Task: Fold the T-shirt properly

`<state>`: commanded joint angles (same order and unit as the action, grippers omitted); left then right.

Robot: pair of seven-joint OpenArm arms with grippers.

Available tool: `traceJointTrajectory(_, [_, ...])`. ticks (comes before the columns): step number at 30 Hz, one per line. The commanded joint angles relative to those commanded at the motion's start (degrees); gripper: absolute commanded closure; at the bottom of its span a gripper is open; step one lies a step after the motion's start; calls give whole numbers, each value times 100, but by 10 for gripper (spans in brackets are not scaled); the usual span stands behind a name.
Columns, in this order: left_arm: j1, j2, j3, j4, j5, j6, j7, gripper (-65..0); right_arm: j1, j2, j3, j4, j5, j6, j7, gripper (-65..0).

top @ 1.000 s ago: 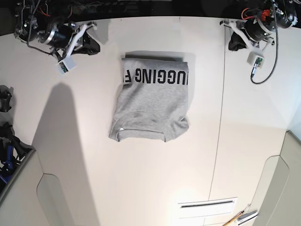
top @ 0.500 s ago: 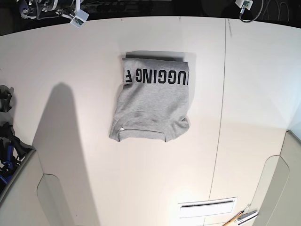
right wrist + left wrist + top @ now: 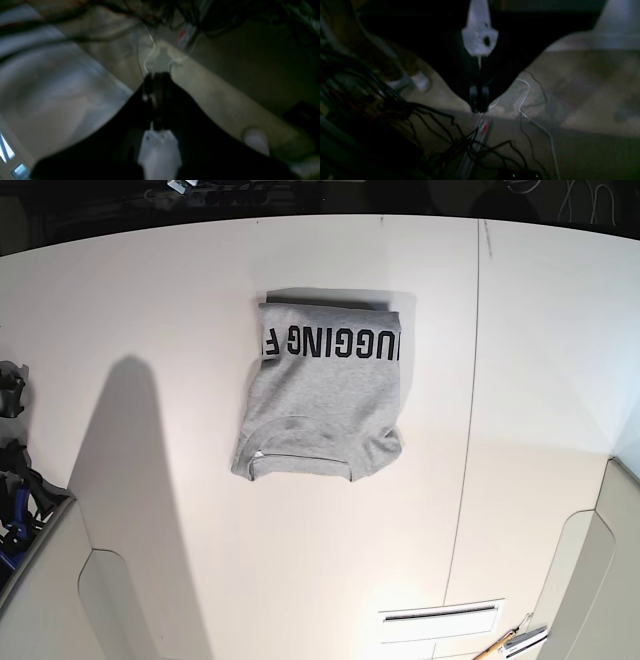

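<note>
The T-shirt (image 3: pixel 325 400) lies folded into a compact grey rectangle on the white table (image 3: pixel 150 300), with a band of black capital lettering along its far edge and the neck at its near edge. Only a bit of one arm shows at the top edge of the base view. In the dim left wrist view my left gripper (image 3: pixel 479 110) hangs with its fingers pressed together over a floor with cables. The right wrist view shows my right gripper (image 3: pixel 156 77) likewise shut, holding nothing, above a dim floor. The T-shirt is absent from both wrist views.
A tangle of black cables (image 3: pixel 395 110) and a white wire (image 3: pixel 525 100) lie below the left gripper. Dark gear (image 3: pixel 15 480) sits at the table's left edge. A slotted plate (image 3: pixel 440 615) and a tool (image 3: pixel 510 642) sit near the front right.
Both arms have drawn back past the far edge of the table and almost out of the base view. The folded T-shirt has not moved.
</note>
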<state>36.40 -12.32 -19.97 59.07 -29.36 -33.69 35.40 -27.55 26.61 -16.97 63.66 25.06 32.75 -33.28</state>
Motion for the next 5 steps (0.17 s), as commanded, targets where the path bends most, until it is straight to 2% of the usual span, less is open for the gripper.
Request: traceJointTrajectory(5, [-380, 7, 678, -184, 273, 7, 133, 0, 413, -33, -4, -310, -66, 0, -37, 0])
